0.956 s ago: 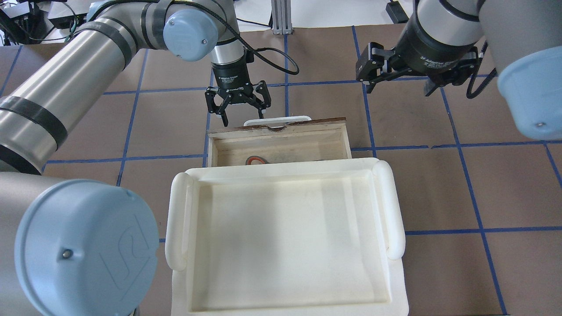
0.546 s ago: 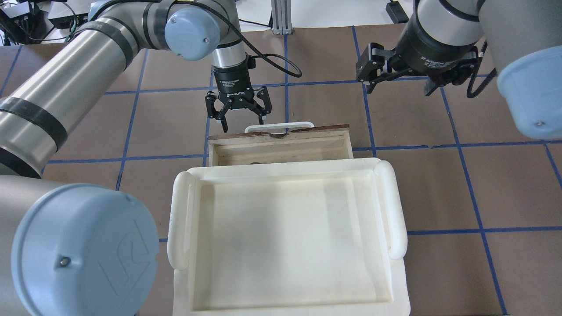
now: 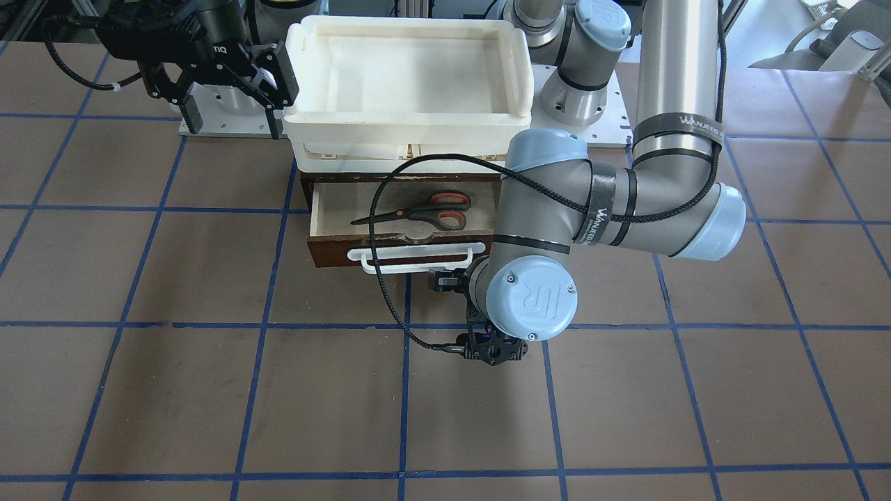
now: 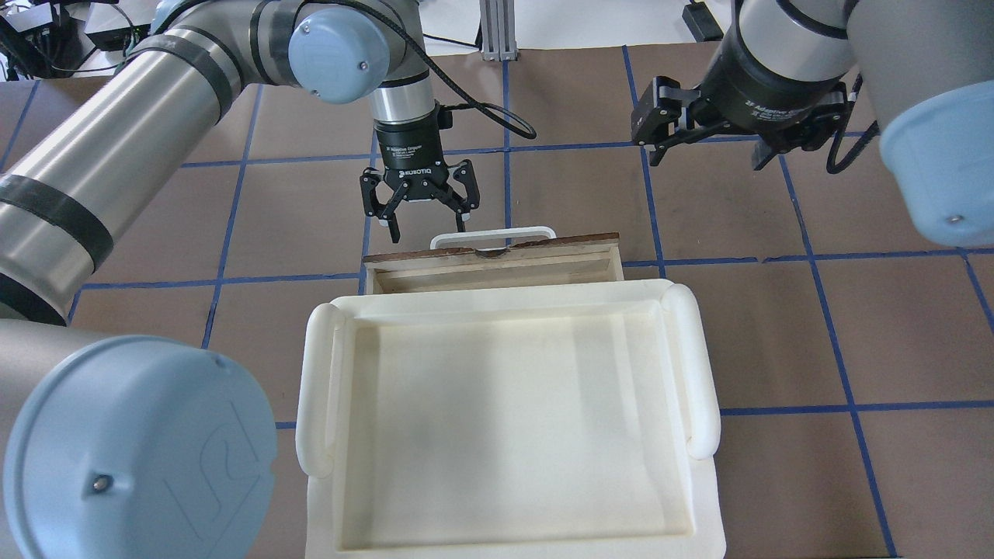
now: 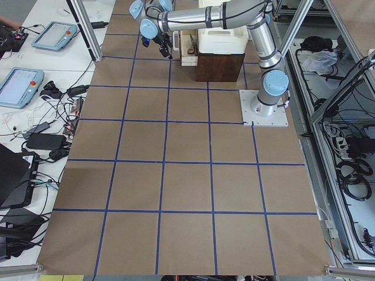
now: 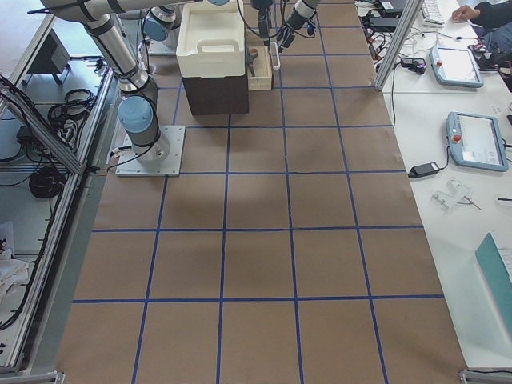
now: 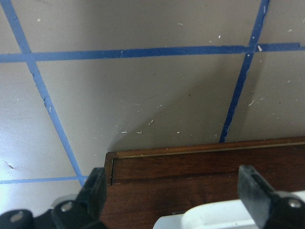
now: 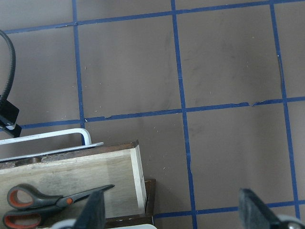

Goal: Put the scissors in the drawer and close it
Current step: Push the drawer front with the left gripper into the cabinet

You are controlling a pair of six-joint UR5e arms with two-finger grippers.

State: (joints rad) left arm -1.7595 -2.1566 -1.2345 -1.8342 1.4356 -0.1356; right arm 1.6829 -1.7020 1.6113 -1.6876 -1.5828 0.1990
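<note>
The scissors (image 3: 421, 211) are seen lying flat inside the drawer (image 3: 334, 252), which is pulled partly out beneath the white plastic tray (image 4: 505, 304). The left gripper (image 4: 426, 222) is held wide open and empty just outside the drawer's dark front, by one end of the white bar handle (image 4: 497, 232). The right gripper (image 4: 708, 144) is likewise spread open and empty, off to the drawer's side

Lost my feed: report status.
Left gripper open at the drawer front, right gripper open, aside. Scissors inside; drawer partly open. No obstruction seen.
</note>
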